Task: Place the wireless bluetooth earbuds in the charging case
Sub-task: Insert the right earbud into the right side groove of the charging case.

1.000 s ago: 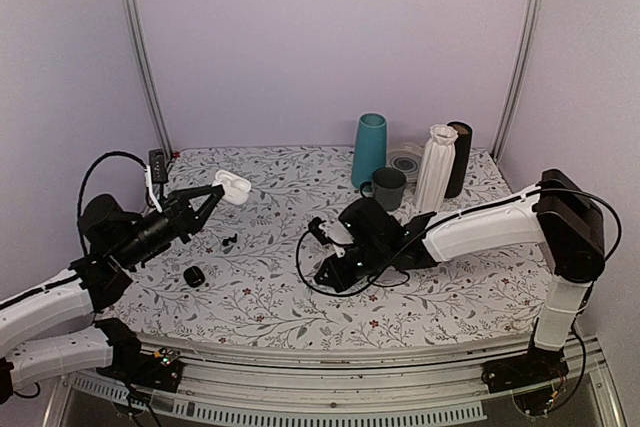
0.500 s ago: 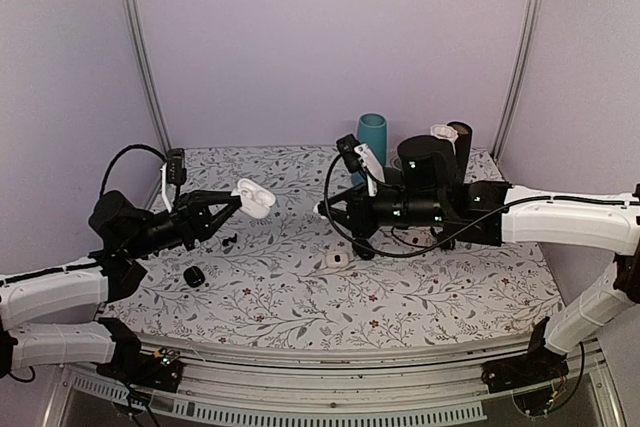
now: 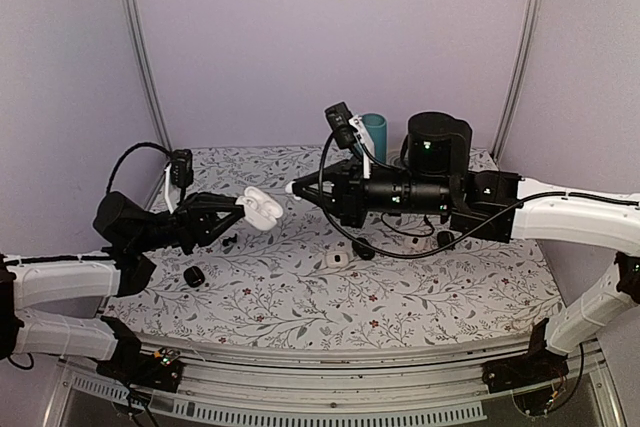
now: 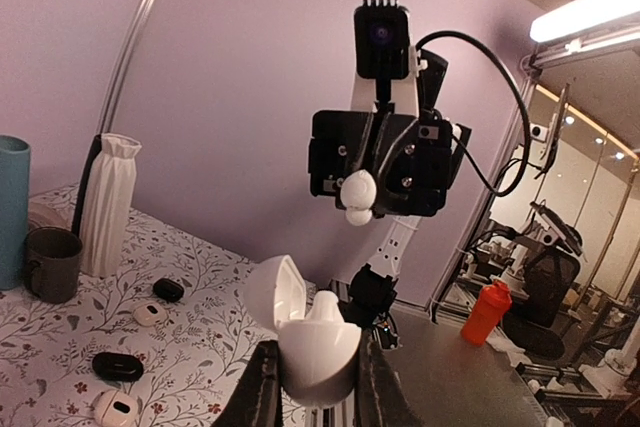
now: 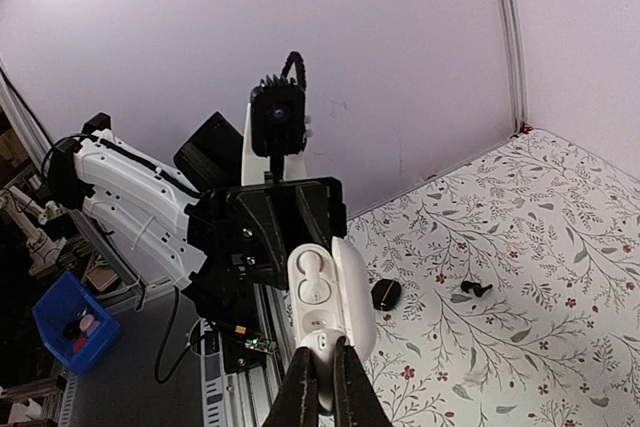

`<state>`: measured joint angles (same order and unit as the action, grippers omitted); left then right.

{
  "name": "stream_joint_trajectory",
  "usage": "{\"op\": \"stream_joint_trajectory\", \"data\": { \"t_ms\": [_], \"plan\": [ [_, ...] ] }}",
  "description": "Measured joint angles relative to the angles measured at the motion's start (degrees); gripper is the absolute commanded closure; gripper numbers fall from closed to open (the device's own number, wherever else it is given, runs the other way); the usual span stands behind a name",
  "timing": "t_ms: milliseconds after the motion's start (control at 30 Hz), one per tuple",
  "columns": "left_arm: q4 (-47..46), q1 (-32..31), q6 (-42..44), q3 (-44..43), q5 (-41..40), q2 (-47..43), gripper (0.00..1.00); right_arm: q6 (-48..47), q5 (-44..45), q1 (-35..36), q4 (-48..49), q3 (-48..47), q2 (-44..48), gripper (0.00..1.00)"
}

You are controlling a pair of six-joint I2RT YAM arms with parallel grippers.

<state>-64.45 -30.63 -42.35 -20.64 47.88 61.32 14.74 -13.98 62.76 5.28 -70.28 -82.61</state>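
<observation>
At the right gripper (image 3: 293, 188), clamps a small white earbud (image 4: 357, 197) between fingertips closed on it, up in the air and well above the tablecloth (image 3: 300, 312). Aims that bud straight ahead along the fingers' line at the white charging case (image 5: 328, 299). Shows the bud end-on in the left wrist view as two rounded lobes, one over the other, so puts its long axis roughly across the line of approach; cannot tell the stem's exact turn.

Finds the case near ahead of the right fingertips and slightly below them, apart from them in the overhead view. Has its lid (image 4: 276, 291) open and both wells toward the bud, one already holding a white earbud and the other empty, stacked one above the other in the right wrist view. Grips the case's lower body in the left gripper (image 3: 242, 210), fingers closed on its two sides.

Calls, by judgement, for a short forward push from the right gripper, with the bud turned to match the empty well.

Shows a pair of tiny dark buds (image 3: 230, 240) on the tablecloth below the left gripper, touched by neither arm. Shows a closed white case (image 3: 337, 260) lying below the right gripper.
</observation>
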Motion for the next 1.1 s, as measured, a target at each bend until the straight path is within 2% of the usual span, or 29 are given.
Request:
{"op": "stream_joint_trajectory", "data": {
  "t_ms": [567,1100],
  "plan": [
    [-2.6,-1.2,-0.6,-1.9,2.1,1.1,1.00,-2.0,-1.3,3.6,-0.1,-4.5,-6.3,0.95],
    [-2.1,-2.0,-0.5,-2.3,1.2,0.3,1.00,-2.4,-0.2,4.1,-1.4,-5.6,-7.7,0.93]
  ]
}}
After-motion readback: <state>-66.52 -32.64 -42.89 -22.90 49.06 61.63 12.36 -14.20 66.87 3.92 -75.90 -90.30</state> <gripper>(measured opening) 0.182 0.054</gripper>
